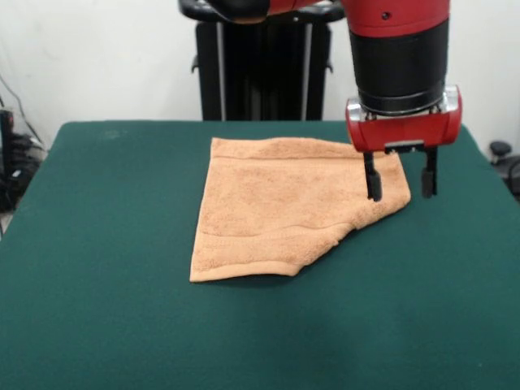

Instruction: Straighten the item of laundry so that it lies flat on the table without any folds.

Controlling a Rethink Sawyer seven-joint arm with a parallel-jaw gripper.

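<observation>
Gripper (400, 184) is hanging open right over the towel's (284, 207) right-hand corner, one finger in front of the cloth and the other just past its edge over bare green, holding nothing. Can't tell if the tips are touching down yet.

Towel's sitting about mid-worktop (97, 309), a bit toward the back, and it's clearly not flat. The right side is folded under or over so the lower right edge runs diagonal instead of square, and a ribbed band shows along the bottom.

So I'd say the step is grabbing that pointy right corner. Best bet: pinch only the top layer right at the tip, lift a little, then drag out toward the near right so the fold opens instead of sliding the whole towel.
</observation>
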